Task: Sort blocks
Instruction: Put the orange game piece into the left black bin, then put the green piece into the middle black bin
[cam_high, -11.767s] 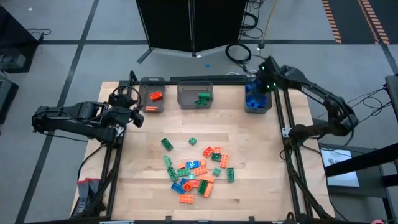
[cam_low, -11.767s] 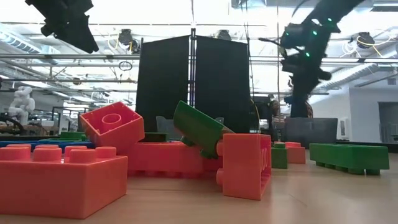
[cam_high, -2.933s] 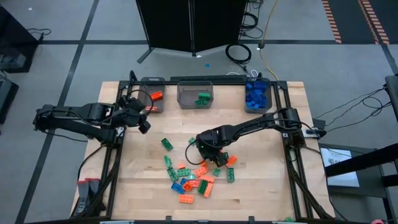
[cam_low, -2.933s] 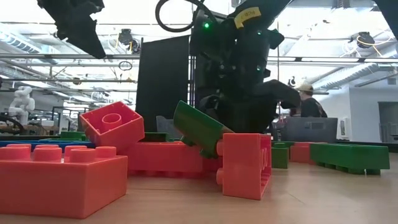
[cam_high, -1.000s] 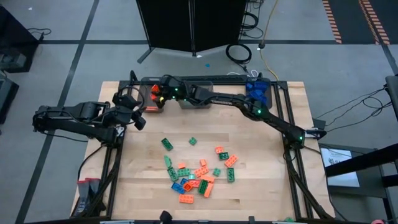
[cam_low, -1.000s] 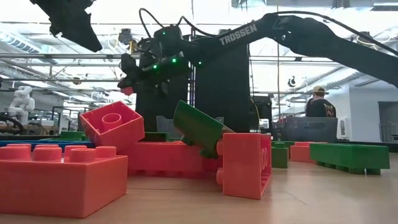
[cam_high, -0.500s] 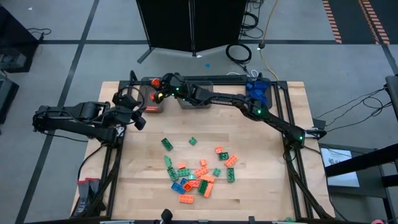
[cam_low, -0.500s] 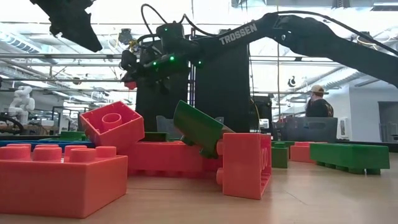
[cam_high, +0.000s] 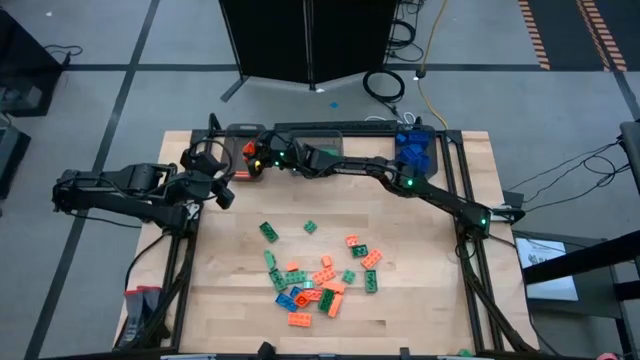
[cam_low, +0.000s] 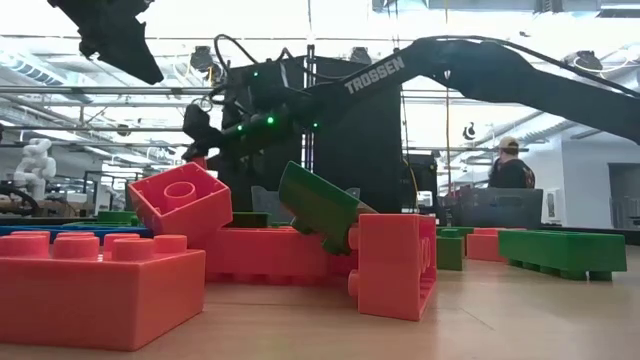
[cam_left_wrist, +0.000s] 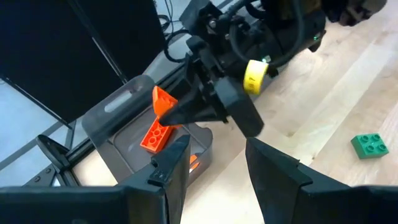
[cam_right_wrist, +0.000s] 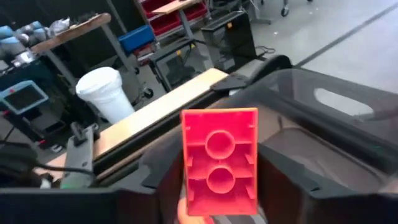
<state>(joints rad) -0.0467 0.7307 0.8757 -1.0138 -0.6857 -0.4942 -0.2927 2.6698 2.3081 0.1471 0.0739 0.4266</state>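
On the tabletop stand three bins, and about twenty loose blocks lie in a heap. The right claw hangs over the left bin, its jaws parting around an orange block; release it squarely inside. The left claw waits beside that bin, half open and empty.

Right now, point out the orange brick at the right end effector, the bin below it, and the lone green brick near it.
orange brick (cam_right_wrist: 219, 160), right wrist view, hollow underside
bin (cam_left_wrist: 118, 109), left wrist view, rim
green brick (cam_left_wrist: 370, 145), left wrist view, studded top
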